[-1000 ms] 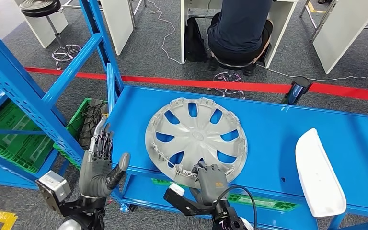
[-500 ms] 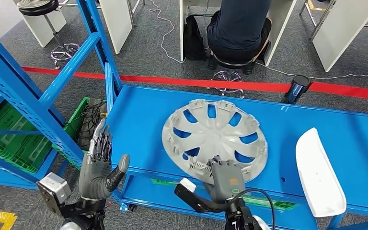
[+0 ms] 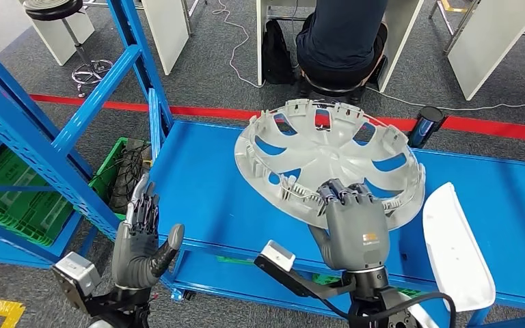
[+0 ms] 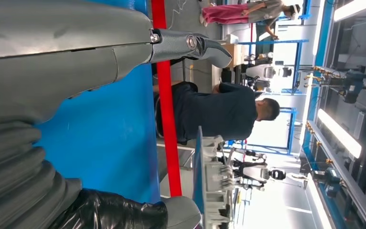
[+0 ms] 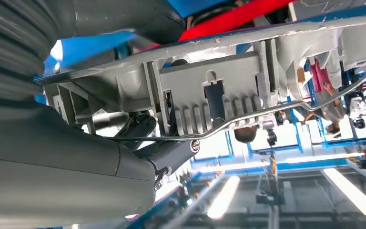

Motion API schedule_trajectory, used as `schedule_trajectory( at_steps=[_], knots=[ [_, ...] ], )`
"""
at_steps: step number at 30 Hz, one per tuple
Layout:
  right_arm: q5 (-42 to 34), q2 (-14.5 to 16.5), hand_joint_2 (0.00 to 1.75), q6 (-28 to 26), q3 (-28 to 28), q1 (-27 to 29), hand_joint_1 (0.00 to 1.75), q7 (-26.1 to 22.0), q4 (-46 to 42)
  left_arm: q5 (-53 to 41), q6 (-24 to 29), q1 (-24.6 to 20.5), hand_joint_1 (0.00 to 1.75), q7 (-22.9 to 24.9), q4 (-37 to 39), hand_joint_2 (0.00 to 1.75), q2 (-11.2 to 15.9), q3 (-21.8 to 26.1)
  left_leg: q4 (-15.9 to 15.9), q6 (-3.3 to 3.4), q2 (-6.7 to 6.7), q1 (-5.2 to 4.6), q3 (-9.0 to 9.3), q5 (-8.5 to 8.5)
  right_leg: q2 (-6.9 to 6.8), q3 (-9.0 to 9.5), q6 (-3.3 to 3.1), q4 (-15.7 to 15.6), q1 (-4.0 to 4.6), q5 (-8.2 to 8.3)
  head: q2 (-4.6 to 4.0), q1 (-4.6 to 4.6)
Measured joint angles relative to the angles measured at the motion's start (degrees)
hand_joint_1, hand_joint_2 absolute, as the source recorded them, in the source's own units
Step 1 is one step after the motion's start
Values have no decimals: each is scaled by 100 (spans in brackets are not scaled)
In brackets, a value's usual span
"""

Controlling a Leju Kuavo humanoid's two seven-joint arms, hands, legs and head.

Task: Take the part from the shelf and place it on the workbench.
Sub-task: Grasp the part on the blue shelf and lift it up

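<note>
Gripping the near rim of the grey wheel cover [image 3: 328, 160], the right hand [image 3: 352, 225] is seen with its dark fingers [image 3: 345, 195] hooked over the edge among the clips, and the cover is held tilted above the blue workbench [image 3: 205, 184], its hollow back side turned toward the camera and its far edge raised over the red floor line [image 3: 198, 111]. In the right wrist view the ribbed clips and the wire ring of the wheel cover [image 5: 228, 95] are shown close against the thumb. The left hand [image 3: 140, 236] is held upright beside the workbench's near left corner, fingers spread and nothing in it; its thumb [image 4: 190, 45] is seen in the left wrist view above the blue surface. A white curved panel [image 3: 454, 246] is laid on the workbench to the right of the cover. A blue shelf frame [image 3: 34, 137] with a green crate [image 3: 14, 198] is placed at the left, and a seated person [image 3: 342, 34] is seen beyond the red line
</note>
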Motion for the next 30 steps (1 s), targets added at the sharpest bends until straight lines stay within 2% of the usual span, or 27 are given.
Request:
schedule_trajectory(
  at_steps=[3,6,10,13,17,22,30],
  knots=[
    [22,-73,175,430,66,-245,175,20,-215,22,4,2,0,-40,5,175,0,0,0,-1,0,0,-4,1,0,-4,0,0,0,0,-1,1],
    [78,-136,175,642,141,-430,175,45,-418,41,18,14,0,-77,14,175,1,0,0,-3,-1,0,-6,4,0,-5,0,0,0,0,0,2],
    [277,-202,175,637,223,-460,175,61,-668,79,123,75,0,-145,15,175,1,9,0,-3,-1,0,-9,3,-1,-10,0,0,0,0,0,3],
    [405,-226,175,397,295,-334,175,23,-880,202,184,139,0,-243,-2,175,3,25,0,-3,-2,0,-17,3,-1,-18,0,0,0,0,0,5],
    [436,-240,175,-217,373,9,175,-50,-1130,414,212,252,0,-593,-126,0,13,55,-3,-3,-3,1,-23,2,-1,-23,0,0,0,-3,1,2],
    [344,-247,175,-933,421,502,175,-146,-1304,369,267,370,0,-806,-415,0,61,79,-7,-3,-3,0,-24,1,-2,-24,-1,0,0,-5,1,3],
    [318,-268,175,-1077,435,776,175,-178,-1400,328,269,417,0,-832,-721,0,118,79,-8,-5,-2,0,-22,4,-2,-24,-5,0,0,-1,1,3]
  ],
)
